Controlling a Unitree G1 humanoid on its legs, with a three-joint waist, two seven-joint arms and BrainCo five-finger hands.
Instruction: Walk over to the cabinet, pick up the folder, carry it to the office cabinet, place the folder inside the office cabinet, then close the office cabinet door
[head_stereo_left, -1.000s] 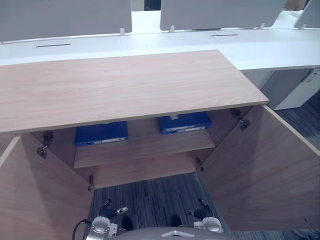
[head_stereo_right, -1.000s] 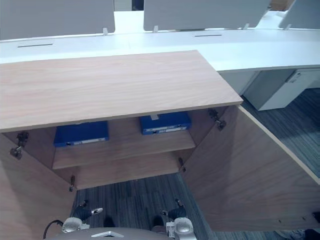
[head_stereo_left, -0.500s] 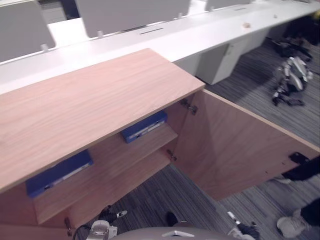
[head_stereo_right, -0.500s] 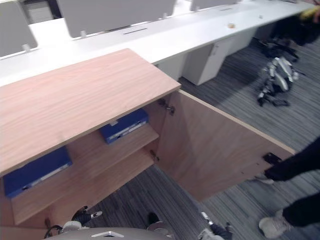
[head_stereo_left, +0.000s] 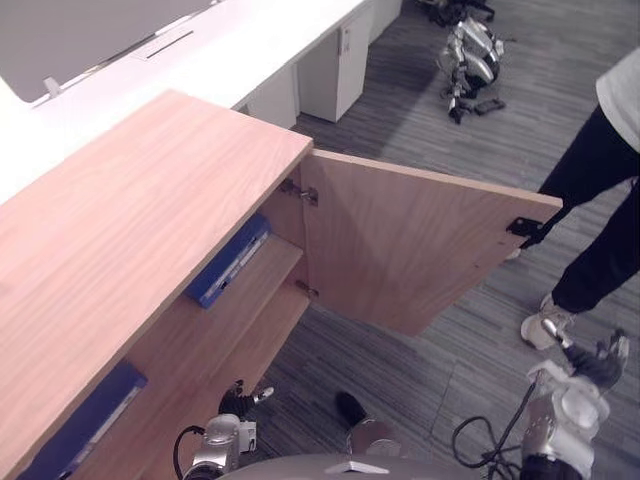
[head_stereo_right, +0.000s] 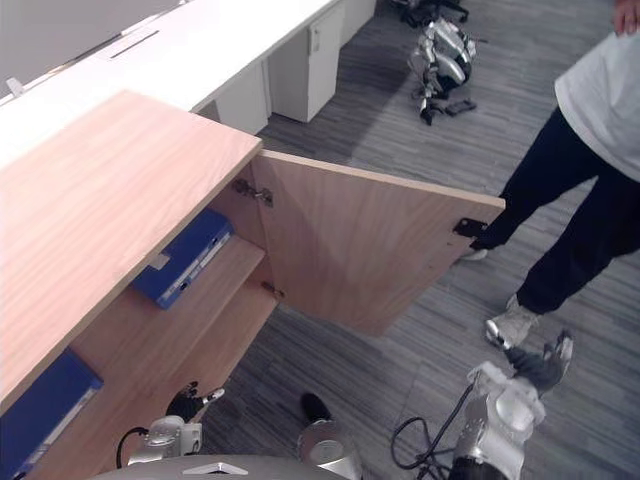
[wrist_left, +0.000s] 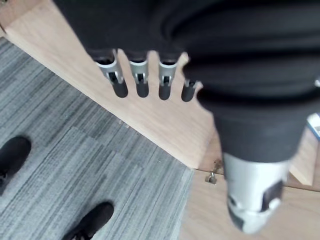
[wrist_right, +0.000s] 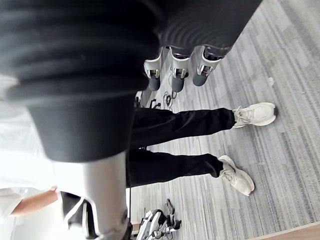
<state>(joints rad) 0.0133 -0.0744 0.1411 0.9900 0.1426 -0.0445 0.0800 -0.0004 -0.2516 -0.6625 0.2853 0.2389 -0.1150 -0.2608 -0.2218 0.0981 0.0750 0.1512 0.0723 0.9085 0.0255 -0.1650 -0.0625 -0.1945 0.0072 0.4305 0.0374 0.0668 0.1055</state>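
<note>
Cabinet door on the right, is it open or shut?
Open. The door stands swung well out from the cabinet, its hinges exposed, and a blue folder lies on the shelf inside.

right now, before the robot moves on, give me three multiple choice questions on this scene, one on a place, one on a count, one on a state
1. Where on the light wooden cabinet do the flat blue folders lie? A on its top; B on its inner shelf; C under it.
2. How many folders show? A one; B three; C two.
3. The cabinet's right wooden door is: A open; B shut; C missing.

1 B: both rest on the shelf beneath the top.
2 C: one lies near the door, one farther left.
3 A: the door stands swung wide out from the cabinet.
</note>
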